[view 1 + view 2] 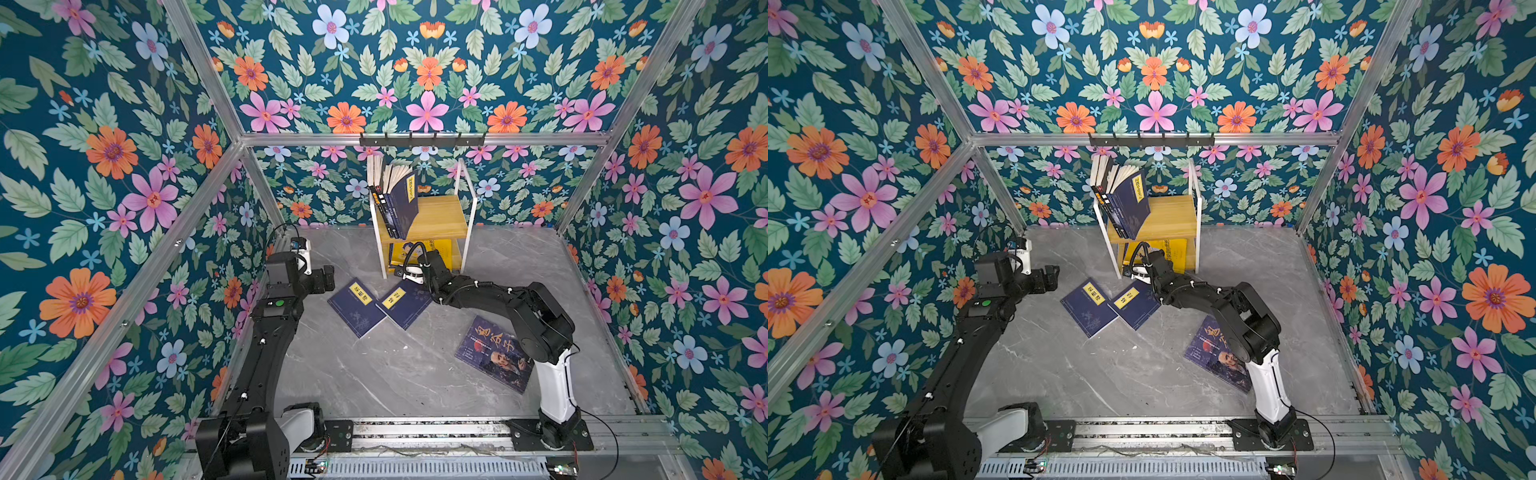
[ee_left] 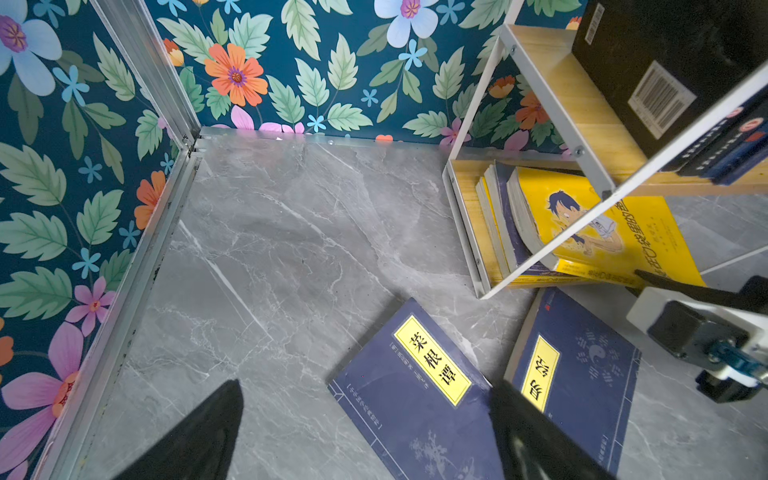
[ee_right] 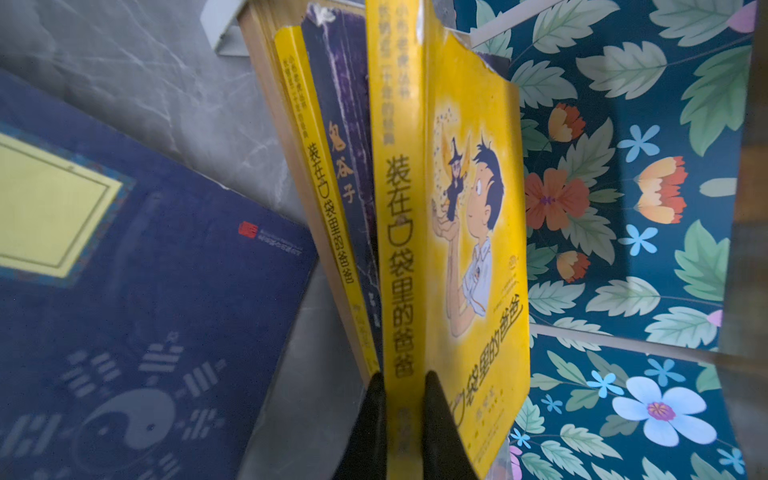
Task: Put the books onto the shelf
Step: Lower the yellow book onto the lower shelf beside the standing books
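Right gripper (image 3: 404, 399) pinches the yellow book (image 3: 469, 208) at lower centre, seemingly seating it low in the shelf (image 1: 440, 216); next, release and back out. Left gripper (image 2: 365, 432) hangs spread.

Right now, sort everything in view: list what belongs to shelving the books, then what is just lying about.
Job: wooden two-tier shelf; on the floor, navy 菜根谭 book, navy yin-yang book, bearded-man book; yellow cartoon book at the lower tier, right jaws shut on it; books standing on the upper tier.
Just there: black hook rail; floral wallpaper.
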`<control>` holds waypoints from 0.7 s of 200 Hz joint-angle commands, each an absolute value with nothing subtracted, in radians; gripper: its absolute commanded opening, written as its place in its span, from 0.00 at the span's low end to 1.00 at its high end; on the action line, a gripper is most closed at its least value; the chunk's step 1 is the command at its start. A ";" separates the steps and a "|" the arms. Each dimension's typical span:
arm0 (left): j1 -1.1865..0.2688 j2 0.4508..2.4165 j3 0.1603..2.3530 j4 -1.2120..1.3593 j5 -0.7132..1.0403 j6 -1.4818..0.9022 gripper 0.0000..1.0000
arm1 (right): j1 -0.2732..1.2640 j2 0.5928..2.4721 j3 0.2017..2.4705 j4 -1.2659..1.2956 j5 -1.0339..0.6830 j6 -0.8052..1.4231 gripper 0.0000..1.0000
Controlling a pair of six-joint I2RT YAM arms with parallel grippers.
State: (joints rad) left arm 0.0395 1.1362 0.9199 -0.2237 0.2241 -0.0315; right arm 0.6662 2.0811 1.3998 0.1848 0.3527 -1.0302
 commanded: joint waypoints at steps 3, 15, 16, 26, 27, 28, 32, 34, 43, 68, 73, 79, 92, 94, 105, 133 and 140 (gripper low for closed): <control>0.040 1.136 0.917 -0.210 0.225 -0.033 0.95 | 0.657 2.104 1.414 0.246 0.304 -1.084 0.03; 0.040 1.138 0.927 -0.216 0.228 -0.037 0.95 | 0.654 2.106 1.413 0.256 0.291 -1.098 0.03; 0.040 1.137 0.928 -0.216 0.228 -0.038 0.95 | 0.654 2.105 1.412 0.256 0.290 -1.100 0.03; 0.040 1.134 0.927 -0.217 0.227 -0.037 0.95 | 0.651 2.103 1.411 0.256 0.270 -1.108 0.03; 0.040 1.133 0.927 -0.216 0.225 -0.037 0.95 | 0.650 2.104 1.410 0.256 0.269 -1.108 0.03; 0.040 1.133 0.926 -0.216 0.225 -0.037 0.95 | 0.649 2.104 1.410 0.256 0.267 -1.109 0.03; 0.040 1.132 0.922 -0.215 0.224 -0.035 0.95 | 0.649 2.105 1.410 0.260 0.262 -1.115 0.03; 0.040 1.130 0.921 -0.214 0.223 -0.034 0.95 | 0.649 2.106 1.410 0.262 0.261 -1.119 0.03; 0.040 1.129 0.916 -0.212 0.222 -0.031 0.95 | 0.647 2.111 1.410 0.273 0.261 -1.131 0.03; 0.040 1.129 0.926 -0.219 0.225 -0.035 0.95 | 0.641 2.113 1.420 0.268 0.245 -1.142 0.02; 0.040 1.128 0.923 -0.218 0.225 -0.034 0.95 | 0.639 2.112 1.422 0.264 0.237 -1.144 0.03; 0.040 1.127 0.919 -0.215 0.226 -0.033 0.95 | 0.637 2.117 1.426 0.257 0.231 -1.149 0.03; 0.040 1.126 0.915 -0.213 0.228 -0.033 0.95 | 0.635 2.128 1.434 0.256 0.231 -1.167 0.03; 0.040 1.126 0.914 -0.212 0.230 -0.032 0.95 | 0.634 2.129 1.434 0.256 0.232 -1.168 0.03; 0.039 1.131 0.922 -0.220 0.233 -0.036 0.95 | 0.633 2.130 1.441 0.251 0.235 -1.170 0.03; 0.040 1.127 0.920 -0.218 0.231 -0.036 0.95 | 0.625 2.130 1.450 0.247 0.224 -1.170 0.03; 0.040 1.127 0.918 -0.217 0.231 -0.034 0.95 | 0.623 2.134 1.453 0.246 0.228 -1.170 0.03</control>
State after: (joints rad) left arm 0.0395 1.1309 0.9192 -0.2253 0.2283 -0.0319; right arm 0.6296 2.1273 1.4418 0.2436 0.2611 -1.1564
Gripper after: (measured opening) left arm 0.951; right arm 0.118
